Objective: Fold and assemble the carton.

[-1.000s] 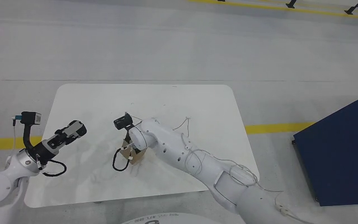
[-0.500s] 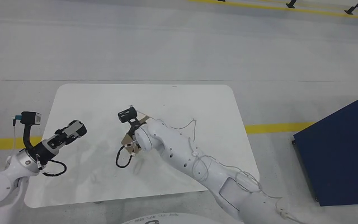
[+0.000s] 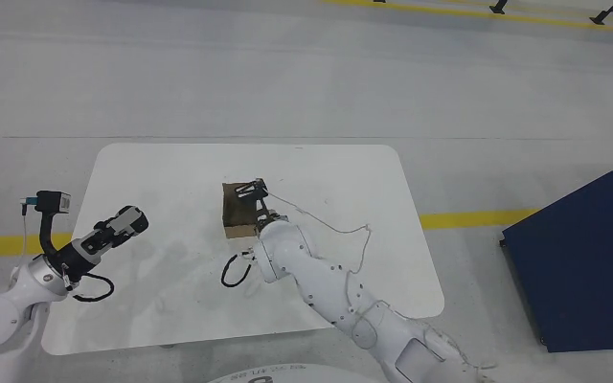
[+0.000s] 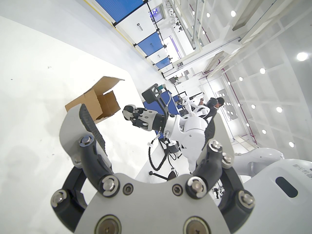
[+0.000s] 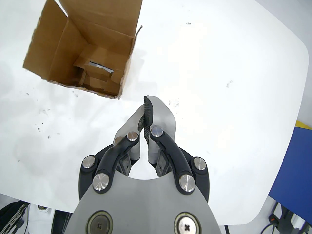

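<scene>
- Carton point(image 3: 239, 209) stands open-topped near the middle of the white table point(image 3: 144, 182); we see one flap upright and the bottom flaps folded in.
- We find the right gripper point(image 5: 145, 103) just beside the carton and clear of it, fingers pressed together on nothing.
- We see the left gripper point(image 4: 148, 115) well apart from the carton, over the table's left side, fingers spread wide and empty.

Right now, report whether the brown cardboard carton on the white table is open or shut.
Open: the brown cardboard carton has one flap standing unfolded, and the folded flaps of its closed end show inside.
</scene>
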Robot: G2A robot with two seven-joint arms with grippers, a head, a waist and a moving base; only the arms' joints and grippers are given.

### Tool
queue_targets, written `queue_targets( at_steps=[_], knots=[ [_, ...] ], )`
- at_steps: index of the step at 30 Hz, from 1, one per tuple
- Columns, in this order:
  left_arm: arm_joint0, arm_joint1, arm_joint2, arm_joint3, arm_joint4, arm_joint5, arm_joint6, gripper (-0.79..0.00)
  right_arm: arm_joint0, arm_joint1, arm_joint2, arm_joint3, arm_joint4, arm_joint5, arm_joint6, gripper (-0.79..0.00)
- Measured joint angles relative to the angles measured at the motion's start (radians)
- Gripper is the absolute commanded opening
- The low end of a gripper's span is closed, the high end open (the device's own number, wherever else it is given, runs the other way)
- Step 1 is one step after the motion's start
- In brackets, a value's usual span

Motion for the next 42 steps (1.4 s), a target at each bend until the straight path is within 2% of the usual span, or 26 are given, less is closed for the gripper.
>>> queue_targets(
  at_steps=[6,9,11,13,16,19,21,23,29,33,42],
  knots=[
    [0.0,0.0,0.0,0.0,0.0,0.0,0.0,0.0,-0.087,0.023,0.156,-0.107,0.235,-0.195,-0.162,-0.785],
    [-0.002,0.0,-0.001,-0.004,0.007,0.006,0.006,0.0,-0.152,0.041,0.254,-0.134,0.349,-0.325,-0.247,-0.785],
    [-0.008,0.003,-0.006,-0.032,0.083,0.052,0.042,0.0,-0.198,0.054,0.326,-0.139,0.418,-0.428,-0.307,-0.785],
    [-0.021,0.005,0.007,-0.068,0.232,0.137,0.079,0.0,-0.242,0.067,0.401,-0.136,0.478,-0.526,-0.363,-0.785],
    [-0.072,0.008,0.064,-0.091,0.445,0.278,0.053,0.0,-0.296,0.083,0.501,-0.12,0.563,-0.657,-0.432,-0.785],
    [-0.161,0.007,0.151,-0.056,0.563,0.377,-0.034,0.0,-0.331,0.097,0.584,-0.093,0.629,-0.776,-0.473,-0.785],
    [-0.219,0.004,0.198,-0.016,0.603,0.412,-0.042,0.0,-0.343,0.104,0.62,-0.078,0.655,-0.829,-0.486,-0.785],
    [-0.276,-0.003,0.251,0.031,0.605,0.404,-0.041,0.0,-0.354,0.11,0.651,-0.062,0.68,-0.876,-0.495,-0.785],
    [-0.433,-0.018,0.354,0.193,0.566,0.26,-0.06,0.0,-0.384,0.125,0.698,-0.005,0.707,-0.973,-0.538,-0.785],
    [-0.529,-0.034,0.43,0.27,0.566,0.251,-0.045,0.0,-0.382,0.132,0.712,0.053,0.723,-1.011,-0.558,-0.785],
    [-0.532,-0.035,0.434,0.271,0.562,0.256,-0.041,0.0,-0.384,0.144,0.723,0.059,0.722,-1.049,-0.538,-0.785]
  ],
)
